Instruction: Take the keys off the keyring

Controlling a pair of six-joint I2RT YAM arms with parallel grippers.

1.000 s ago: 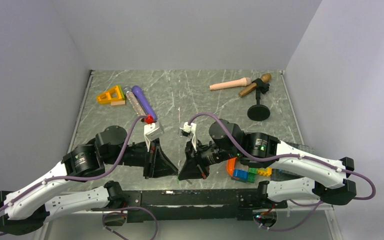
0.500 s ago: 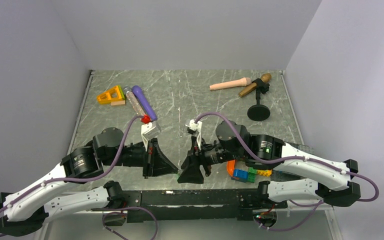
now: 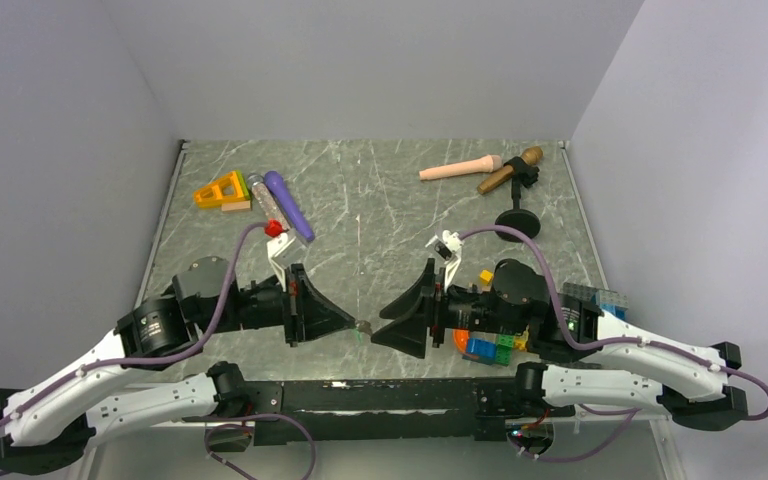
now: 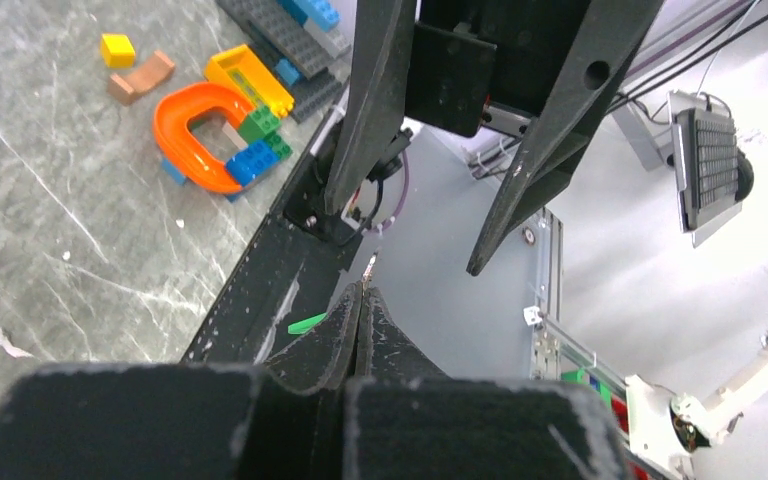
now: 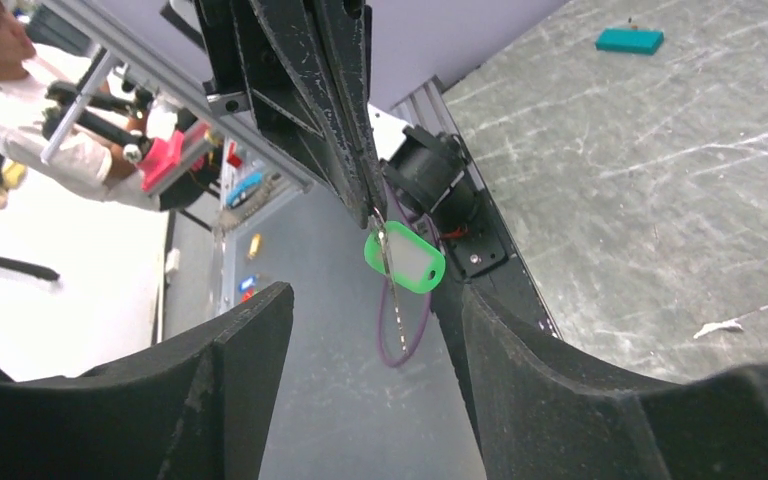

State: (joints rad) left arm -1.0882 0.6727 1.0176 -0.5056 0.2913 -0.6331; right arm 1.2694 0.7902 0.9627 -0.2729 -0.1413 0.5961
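Observation:
My left gripper (image 3: 353, 325) is shut, and a thin metal keyring (image 5: 392, 280) sticks out of its tips (image 4: 360, 300). A bright green key (image 5: 405, 258) hangs on that ring over the table near its front edge; only a green sliver (image 4: 307, 323) of it shows beside the left fingers. The teal key (image 5: 630, 40) lies loose on the marble table. Facing the left gripper tip to tip, my right gripper (image 3: 378, 326) is open and holds nothing. Its fingers (image 5: 260, 330) stand a short way before the hanging ring without touching it.
Coloured building blocks (image 3: 490, 345) with an orange arch (image 4: 200, 130) lie by the right arm. At the back are a microphone on its stand (image 3: 516, 222), a beige handle (image 3: 460, 168), a purple tube (image 3: 288, 205) and an orange triangle (image 3: 222, 190). A black rail (image 3: 360, 395) runs along the front edge.
My right gripper let go and opened wide, drawing back to the right. The left gripper closed on the ring and now points level at the right one.

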